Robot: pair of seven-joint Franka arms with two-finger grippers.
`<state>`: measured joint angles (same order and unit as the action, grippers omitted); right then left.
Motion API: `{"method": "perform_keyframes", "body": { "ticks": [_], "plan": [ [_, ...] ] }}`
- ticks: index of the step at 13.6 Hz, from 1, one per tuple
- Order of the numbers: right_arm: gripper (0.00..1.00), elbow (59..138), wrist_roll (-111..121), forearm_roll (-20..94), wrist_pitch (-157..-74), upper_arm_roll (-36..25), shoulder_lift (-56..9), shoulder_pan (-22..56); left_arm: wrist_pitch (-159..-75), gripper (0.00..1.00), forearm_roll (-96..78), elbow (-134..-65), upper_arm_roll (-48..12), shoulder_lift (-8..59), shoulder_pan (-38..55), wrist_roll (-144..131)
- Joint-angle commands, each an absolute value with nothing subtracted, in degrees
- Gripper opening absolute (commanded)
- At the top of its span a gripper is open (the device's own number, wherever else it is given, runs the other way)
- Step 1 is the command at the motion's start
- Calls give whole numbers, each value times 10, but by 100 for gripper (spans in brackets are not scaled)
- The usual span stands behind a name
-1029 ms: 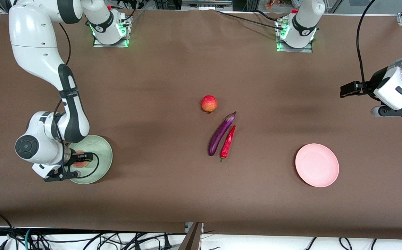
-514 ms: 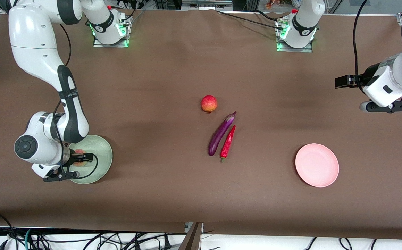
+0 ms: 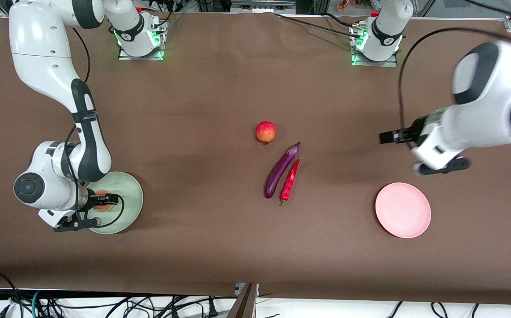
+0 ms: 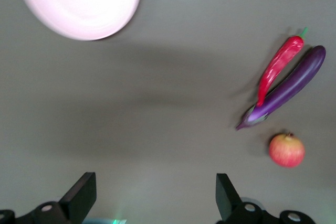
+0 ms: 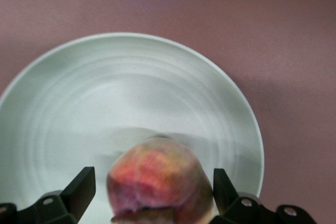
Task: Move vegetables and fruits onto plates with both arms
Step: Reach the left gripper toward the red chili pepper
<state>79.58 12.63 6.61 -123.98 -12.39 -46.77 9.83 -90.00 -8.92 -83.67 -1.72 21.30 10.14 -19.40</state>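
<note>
Right gripper (image 5: 149,195): low over the green plate (image 3: 129,187), fingers spread clear of the peach (image 5: 160,179), which appears set down there. Left gripper (image 4: 152,198): spread and empty, over bare table between the pink plate (image 3: 403,210) and the eggplant (image 3: 279,171), probably positioned for the next pick. Chili (image 3: 290,181): touching the eggplant. Pomegranate (image 3: 265,132): near the eggplant's stem, farther from the front camera.

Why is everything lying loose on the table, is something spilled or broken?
Nothing stands out. The eggplant, chili pepper and round fruit lie intact on the table, waiting. The peach sits between the right gripper's open fingers over the green plate. The pink plate looks whole.
</note>
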Motion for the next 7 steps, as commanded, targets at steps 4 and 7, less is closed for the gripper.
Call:
{"method": "perform_keyframes", "body": {
  "ticks": [4,7],
  "plan": [
    [99,802,135,79,-1175,-121,-403,128,-1111,100,-149,-840,-11,335,208,-225],
    [99,802,102,81,-1139,-108,-379,133,-1194,100,-140,-840,-11,390,243,-227]
  ]
}}
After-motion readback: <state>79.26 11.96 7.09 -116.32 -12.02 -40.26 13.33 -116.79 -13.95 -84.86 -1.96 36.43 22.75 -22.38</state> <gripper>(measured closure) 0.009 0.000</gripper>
